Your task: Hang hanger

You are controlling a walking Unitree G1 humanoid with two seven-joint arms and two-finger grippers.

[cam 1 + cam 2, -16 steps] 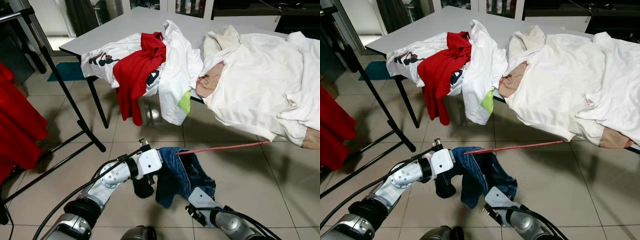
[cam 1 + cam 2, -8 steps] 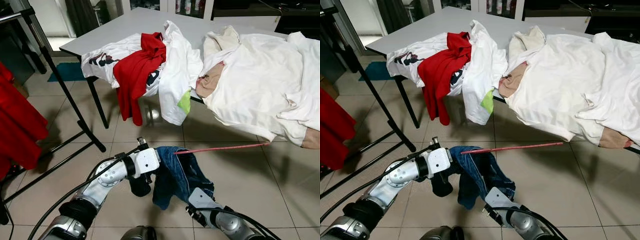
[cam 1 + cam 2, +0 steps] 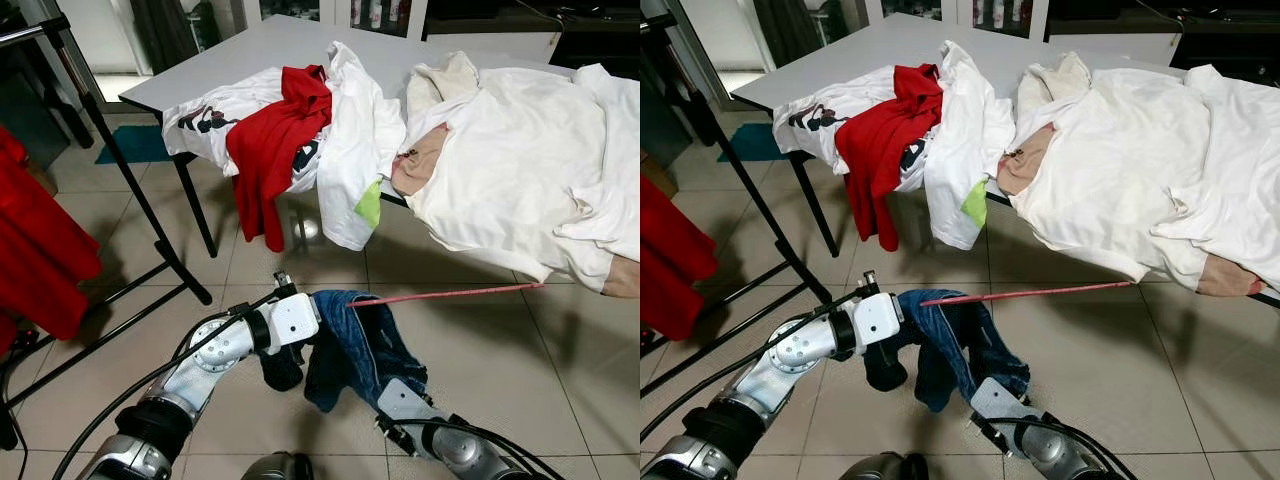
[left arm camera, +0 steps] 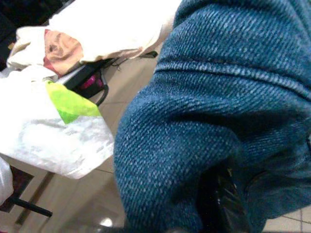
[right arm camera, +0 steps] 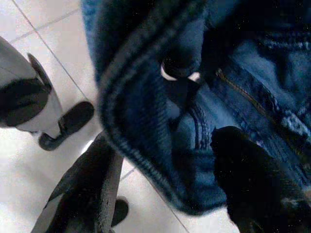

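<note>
The thin red hanger rod runs nearly level above the tiled floor, its free end pointing to my right toward the white-draped table. Crumpled blue denim jeans hang from its near end, between my grippers. My left gripper is beside the denim, my right gripper has the fabric between its parted fingers; I cannot tell either grip.

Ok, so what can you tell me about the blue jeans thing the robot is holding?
The jeans are dark blue denim with stitched seams, bunched up and hanging in folds above the tiled floor. They droop between the left gripper and the right gripper. A thin red hanger pokes out sideways from their top, toward the table.
</note>
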